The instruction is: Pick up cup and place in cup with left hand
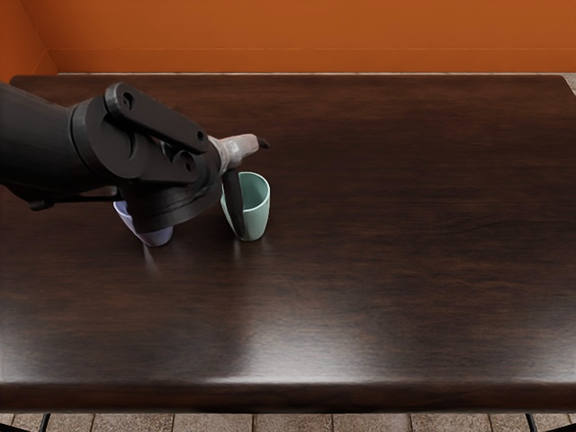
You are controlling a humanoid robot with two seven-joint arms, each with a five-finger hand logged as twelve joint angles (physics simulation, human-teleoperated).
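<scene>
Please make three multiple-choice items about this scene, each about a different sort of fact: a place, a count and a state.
1. In the picture, where is the mint-green cup?
A. Left of the lavender cup
B. Right of the lavender cup
C. Inside the lavender cup

2. How many cups show?
A. One
B. Two
C. Three

3. How does the mint-green cup stand?
A. On its side
B. Upside down
C. Upright

1: B, the two cups show apart, the mint-green one further right.
2: B, one mint-green and one lavender, the latter partly hidden by the left arm.
3: C, its open rim is at the top and its narrower base below.
</scene>
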